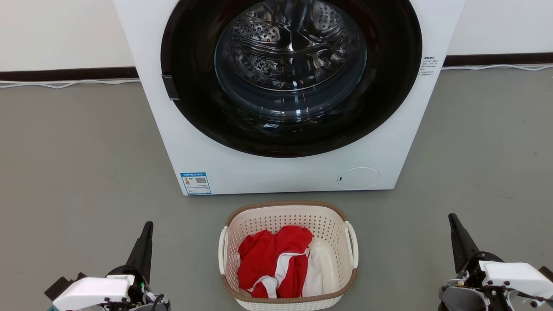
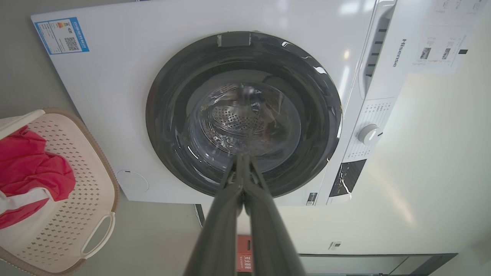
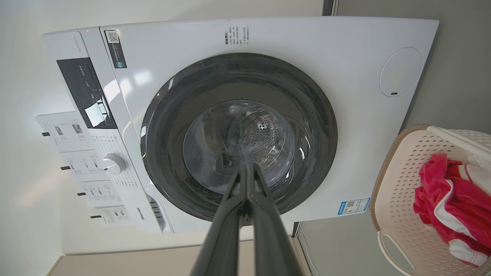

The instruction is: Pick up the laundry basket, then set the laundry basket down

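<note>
The laundry basket point(image 1: 276, 222) sits on the grey floor point(image 1: 86, 172) just in front of the washing machine point(image 1: 276, 172), with red and white clothes point(image 1: 272, 259) inside. The left hand point(image 1: 147, 226) is closed and empty, off to the basket's left. The right hand point(image 1: 452, 218), also closed and empty, is off to its right. Neither touches the basket.

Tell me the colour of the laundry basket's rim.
The rim of the laundry basket is brown, woven-look; the head view shows it best.

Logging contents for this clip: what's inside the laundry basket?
Inside the laundry basket lies a crumpled red-and-white garment beside a white item; the floor beneath them is hidden.
</note>
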### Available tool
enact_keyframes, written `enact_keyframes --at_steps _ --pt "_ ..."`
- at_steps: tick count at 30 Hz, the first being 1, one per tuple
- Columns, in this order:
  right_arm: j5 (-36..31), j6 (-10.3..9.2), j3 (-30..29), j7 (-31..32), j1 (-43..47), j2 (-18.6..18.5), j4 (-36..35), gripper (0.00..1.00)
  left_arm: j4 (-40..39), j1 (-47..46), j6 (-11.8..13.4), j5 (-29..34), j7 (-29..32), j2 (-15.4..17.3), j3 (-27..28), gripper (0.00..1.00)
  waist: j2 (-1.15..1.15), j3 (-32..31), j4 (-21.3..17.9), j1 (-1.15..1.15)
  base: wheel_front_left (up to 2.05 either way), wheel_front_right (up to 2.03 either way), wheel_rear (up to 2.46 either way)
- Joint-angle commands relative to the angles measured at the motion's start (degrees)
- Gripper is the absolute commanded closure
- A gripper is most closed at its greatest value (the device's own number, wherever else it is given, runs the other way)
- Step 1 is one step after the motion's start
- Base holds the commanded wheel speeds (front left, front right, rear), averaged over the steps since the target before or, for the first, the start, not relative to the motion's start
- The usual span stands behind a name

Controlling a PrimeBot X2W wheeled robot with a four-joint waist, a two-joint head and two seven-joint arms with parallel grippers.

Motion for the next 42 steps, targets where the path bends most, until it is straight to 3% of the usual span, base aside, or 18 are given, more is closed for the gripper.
enact_keyframes --at_steps 1,22,23,31,42 --pt "0.4 0.42 1.1 0.3 -2.4 -0.2 -1.6 1.00 -1.6 -3.2 -0.2 0.0 0.3 0.6 1.7 1.00 0.00 0.0 0.0 0.00 0.00 0.00 0.00" --pt "0.4 0.42 1.1 0.3 -2.4 -0.2 -1.6 1.00 -1.6 -3.2 -0.2 0.0 0.3 0.6 1.7 1.00 0.00 0.0 0.0 0.00 0.00 0.00 0.00" --pt "0.0 0.00 0.0 0.0 0.0 0.0 0.0 0.00 0.1 0.0 0.0 0.0 0.0 0.0 0.0 0.00 0.00 0.0 0.0 0.00 0.00 0.00 0.00" --pt "-0.4 0.01 0.7 -1.1 0.7 0.1 0.1 0.00 0.6 0.6 0.0 0.2 -1.2 -0.2 -0.6 0.00 0.00 -0.1 0.0 0.12 0.00 0.00 0.00" --pt "-4.6 0.05 1.1 -3.0 0.9 0.0 -0.9 0.00 0.1 0.9 0.0 2.3 -3.0 -0.1 -1.2 0.00 0.00 0.1 -0.1 0.00 0.00 0.00 0.00"
